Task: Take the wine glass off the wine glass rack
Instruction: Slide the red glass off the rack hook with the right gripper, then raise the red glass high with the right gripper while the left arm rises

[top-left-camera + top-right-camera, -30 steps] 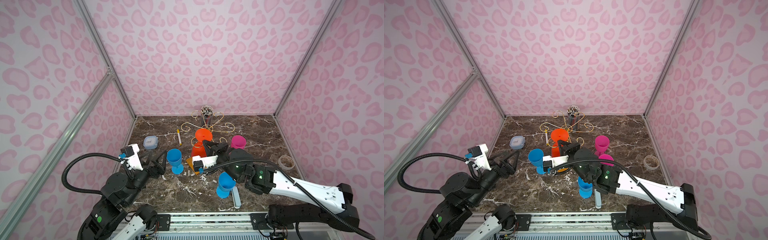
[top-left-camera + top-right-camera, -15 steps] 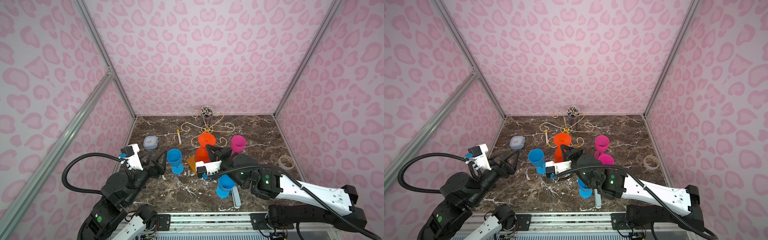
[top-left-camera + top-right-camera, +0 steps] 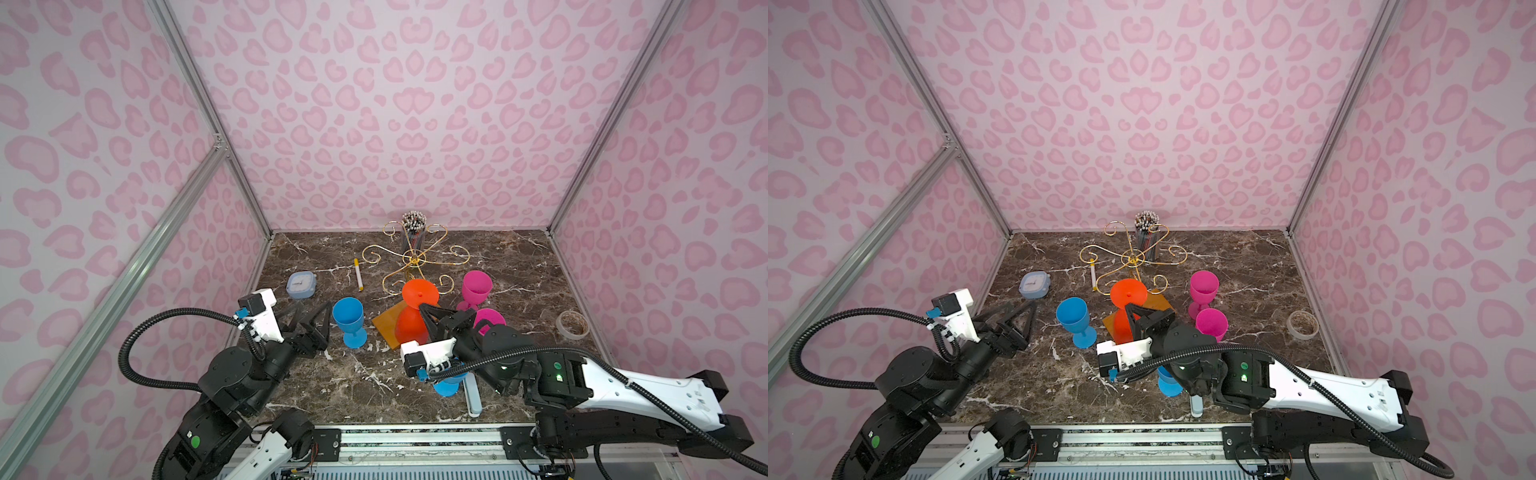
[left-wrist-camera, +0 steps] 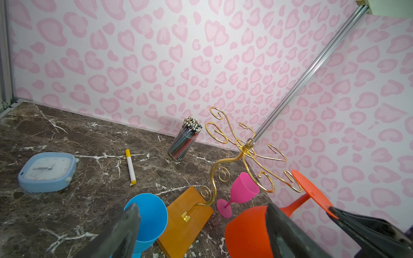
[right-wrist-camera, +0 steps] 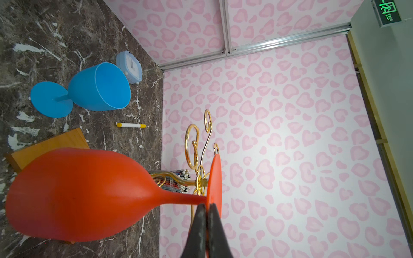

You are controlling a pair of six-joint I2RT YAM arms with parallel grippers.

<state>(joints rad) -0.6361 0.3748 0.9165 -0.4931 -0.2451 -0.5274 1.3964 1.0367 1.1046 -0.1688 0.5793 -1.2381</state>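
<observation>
Jaws of the right gripper [image 5: 206, 207] are pinched together on the edge of the orange wine glass's [image 5: 78, 194] round foot, close to where the stem meets it. The glass hangs upside down, foot up and bowl down, with the bowl over the near part of the orange-brown wooden base [image 3: 388, 322] of the wine glass rack [image 3: 413, 259]. In the left wrist view the foot sits right at the tip of one gold scroll arm; whether the two touch cannot be told.

The left gripper [image 3: 313, 309] stands wide open and holds nothing, hovering low just left of an upright blue glass [image 3: 348, 316]. Two pink glasses [image 3: 476, 289] stand to the right of the rack. A pale blue clock [image 3: 301, 284] and a yellow-capped marker [image 3: 358, 274] lie to its left, and a cup of pencils [image 3: 413, 226] stands behind it.
</observation>
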